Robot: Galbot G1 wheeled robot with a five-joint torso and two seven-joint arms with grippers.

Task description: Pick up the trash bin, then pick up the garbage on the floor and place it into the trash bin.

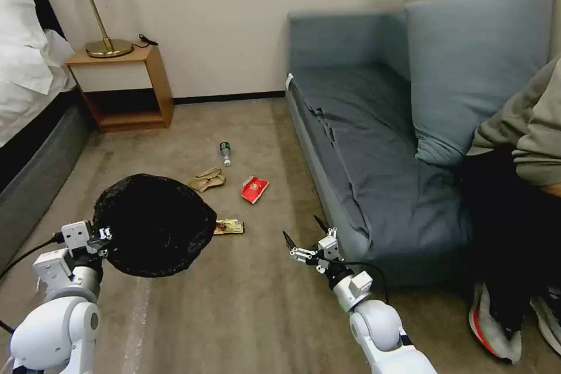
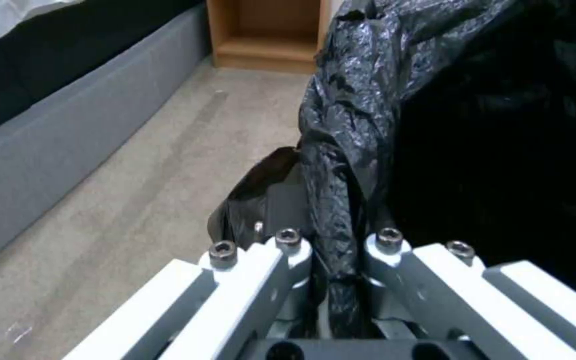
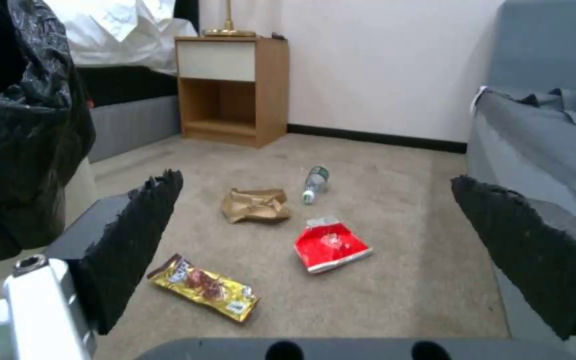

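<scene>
The left pincer (image 1: 104,235) is clamped on the rim of the small round trash bin lined with a crinkled black plastic bag (image 1: 153,225); in the left wrist view its two fingers pinch a fold of that bag and the rim between them, which is why the bin hangs off the floor at the robot's left with its dark mouth turned up toward the head camera, ready to take what is dropped in. The right pincer (image 1: 302,238) hangs low over the beige carpet floor (image 1: 245,304) beside the grey-blue sofa (image 1: 374,146), its black-padded fingers (image 3: 135,235) spread wide apart and holding nothing, aimed at the litter ahead. All four pieces lie on the carpet, apart from one another: the long gold-brown snack wrapper (image 3: 203,287) nearest, partly behind the bin in the head view, the red-and-white packet (image 3: 330,245) beyond it, then the crumpled tan paper bag (image 3: 255,205) and the small clear bottle with a dark green label (image 3: 315,184) farthest off, toward the wooden nightstand (image 1: 125,87). By my judgement the bin is in hand and no garbage has yet been collected
</scene>
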